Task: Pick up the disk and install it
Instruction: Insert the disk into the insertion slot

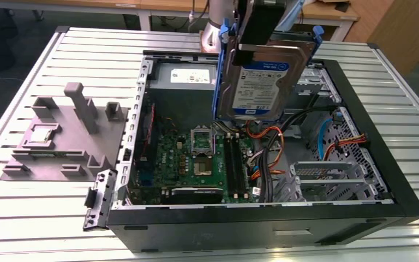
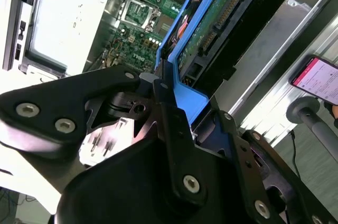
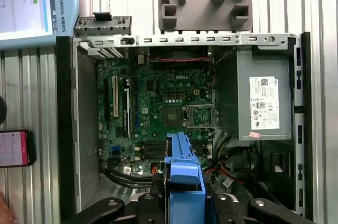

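The disk, a silver-grey hard drive with a white-and-blue label in a blue plastic frame, hangs upright above the open computer case, over its motherboard. My gripper is shut on the disk's upper edge from above. In the second wrist view the black fingers clamp the blue frame, and the disk's green circuit board faces the camera. In the first wrist view the disk's blue frame sticks out from my gripper over the motherboard.
A grey power supply box with a white sticker sits at one end of the case. A metal drive cage and loose cables lie on the exterior view's right. A grey fixture stands outside the case. A phone lies beside the case.
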You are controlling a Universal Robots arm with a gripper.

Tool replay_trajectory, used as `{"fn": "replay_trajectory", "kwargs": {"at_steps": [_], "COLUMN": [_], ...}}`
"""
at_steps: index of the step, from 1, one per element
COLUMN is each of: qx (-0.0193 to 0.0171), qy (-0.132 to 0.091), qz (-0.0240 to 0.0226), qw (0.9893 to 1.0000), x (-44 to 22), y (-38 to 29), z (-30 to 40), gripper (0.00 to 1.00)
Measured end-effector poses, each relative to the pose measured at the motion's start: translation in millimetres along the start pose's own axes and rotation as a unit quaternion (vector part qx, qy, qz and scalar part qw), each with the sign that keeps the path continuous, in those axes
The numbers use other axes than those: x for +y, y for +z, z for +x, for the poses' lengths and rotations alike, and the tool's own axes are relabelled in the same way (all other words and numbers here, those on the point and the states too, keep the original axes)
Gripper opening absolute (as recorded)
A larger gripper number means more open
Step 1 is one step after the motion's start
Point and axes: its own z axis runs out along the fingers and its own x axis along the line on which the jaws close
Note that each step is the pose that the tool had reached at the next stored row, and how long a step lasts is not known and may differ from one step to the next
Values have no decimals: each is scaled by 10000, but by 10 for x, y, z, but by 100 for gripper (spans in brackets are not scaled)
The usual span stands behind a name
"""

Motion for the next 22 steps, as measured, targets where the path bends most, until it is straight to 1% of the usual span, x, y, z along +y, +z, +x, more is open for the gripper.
{"fn": "replay_trajectory", "kwargs": {"at_steps": [2, 4, 6, 9, 10, 12, 15, 19, 20, 22], "qx": [-1, 1, -1, -1, -1, 0, -1, -1, 0, 0], "qy": [0, 0, 0, 0, 0, 0, 1, 0, 0, 0], "qz": [-1, -2, -2, -2, -2, -2, -2, -2, -2, -2], "qw": [10000, 10000, 10000, 10000, 10000, 10000, 10000, 10000, 10000, 10000], "x": [-38, -49, -51, -56, -58, -78, -171, -333, -353, -367], "y": [4, 4, 8, 14, 17, 20, 24, 28, 28, 30], "z": [-1, 12, 63, 171, 194, 216, 223, 219, 220, 234], "gripper": [36, 36, 36, 36, 36, 36, 36, 36, 36, 36]}}
